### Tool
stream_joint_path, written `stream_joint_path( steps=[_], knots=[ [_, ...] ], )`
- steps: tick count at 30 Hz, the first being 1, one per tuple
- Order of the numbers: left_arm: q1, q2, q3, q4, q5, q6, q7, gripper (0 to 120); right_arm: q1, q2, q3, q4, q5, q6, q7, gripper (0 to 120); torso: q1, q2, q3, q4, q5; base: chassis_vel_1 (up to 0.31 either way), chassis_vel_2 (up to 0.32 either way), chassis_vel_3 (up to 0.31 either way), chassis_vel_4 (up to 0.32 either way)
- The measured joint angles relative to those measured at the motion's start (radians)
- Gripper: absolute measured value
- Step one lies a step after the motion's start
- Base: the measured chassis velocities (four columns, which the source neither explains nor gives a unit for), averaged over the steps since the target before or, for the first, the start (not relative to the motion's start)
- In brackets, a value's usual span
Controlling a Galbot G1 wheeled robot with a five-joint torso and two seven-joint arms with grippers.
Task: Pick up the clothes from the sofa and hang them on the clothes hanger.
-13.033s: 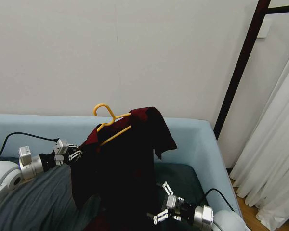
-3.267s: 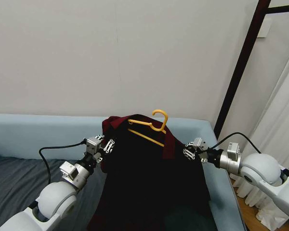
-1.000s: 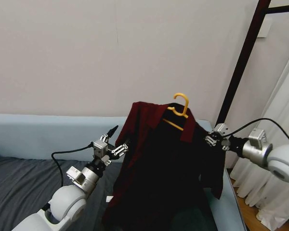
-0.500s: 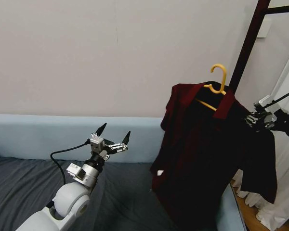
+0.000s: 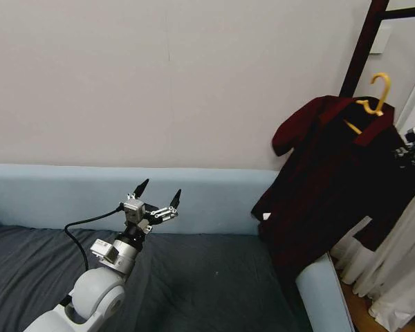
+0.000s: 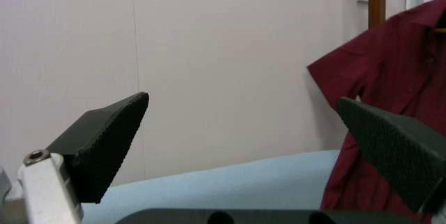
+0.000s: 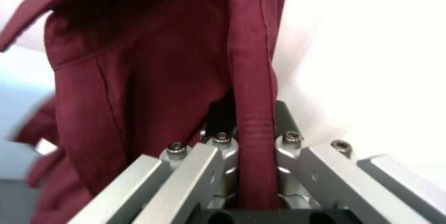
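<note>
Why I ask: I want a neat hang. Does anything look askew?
The yellow hanger sits slanted inside the dark red shirt, its hook in free air beside the rack post, so the shirt hangs lopsided. The right hand pinches a fabric edge, not the hanger. The left hand hovers open over the sofa.

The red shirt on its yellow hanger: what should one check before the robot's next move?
1. right gripper shut on the shirt's fabric: ok.
2. shirt draped on the hanger: ok.
3. hanger's hook over the rack's top bar: not ok, the hook is below the bar.
4. left gripper open, apart from the shirt, above the sofa: ok.
5. shirt's hem off the sofa: cannot tell.
</note>
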Motion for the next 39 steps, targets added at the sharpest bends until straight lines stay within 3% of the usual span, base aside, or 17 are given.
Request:
stream_joint_path(
  steps=[5, 14, 19, 23, 24, 27, 34, 39],
  knots=[
    [-0.016, -0.01, 0.013, 0.022, 0.005, 0.0, -0.001, 100, 0.031, -0.024, -0.004, -0.059, 0.012, -0.035, 0.017, 1, 0.0, 0.0, 0.0, -0.0002, -0.0002, 0.0, 0.0, 0.0, 0.0],
    [-0.045, -0.02, 0.034, 0.047, -0.003, 0.001, 0.0, 100, 0.069, -0.008, -0.019, -0.124, 0.017, -0.007, 0.015, 1, 0.0, 0.0, 0.0, -0.0004, -0.0001, 0.0, 0.0, 0.0, 0.0],
    [-0.051, -0.015, 0.04, 0.053, -0.015, 0.001, 0.004, 100, 0.141, 0.068, -0.063, -0.182, -0.04, 0.046, -0.01, 1, 0.0, 0.0, 0.0, 0.0, -0.0003, 0.0, 0.0, 0.0, 0.0],
    [-0.03, 0.005, 0.029, 0.022, -0.021, 0.001, 0.006, 100, 0.253, 0.253, -0.147, -0.338, -0.227, 0.087, -0.036, 1, 0.0, 0.0, 0.0, 0.0, -0.0001, 0.0, 0.0, 0.0, 0.0],
    [-0.03, 0.005, 0.029, 0.022, -0.021, 0.001, 0.006, 100, 0.253, 0.253, -0.147, -0.338, -0.227, 0.087, -0.036, 1, 0.0, 0.0, 0.0, 0.0, -0.0001, 0.0, 0.0, 0.0, 0.0],
    [-0.008, 0.02, 0.005, 0.008, -0.019, -0.002, 0.001, 100, 0.353, 0.381, -0.213, -0.472, -0.358, 0.124, -0.044, 1, 0.0, 0.0, 0.0, 0.0005, 0.0001, 0.0, 0.0, 0.0, 0.0],
    [0.022, 0.019, -0.026, 0.008, -0.01, -0.014, -0.008, 100, 0.584, 0.448, -0.377, -0.596, -0.405, 0.062, -0.022, 1, 0.0, 0.0, 0.0, 0.0004, -0.0006, 0.0, 0.0, 0.0, 0.0],
    [0.027, 0.007, -0.028, 0.011, -0.003, -0.017, -0.011, 100, 0.691, 0.439, -0.463, -0.616, -0.408, -0.034, -0.028, 1, 0.0, 0.0, 0.0, -0.0001, -0.0001, 0.0, 0.0, 0.0, 0.0]
  ],
)
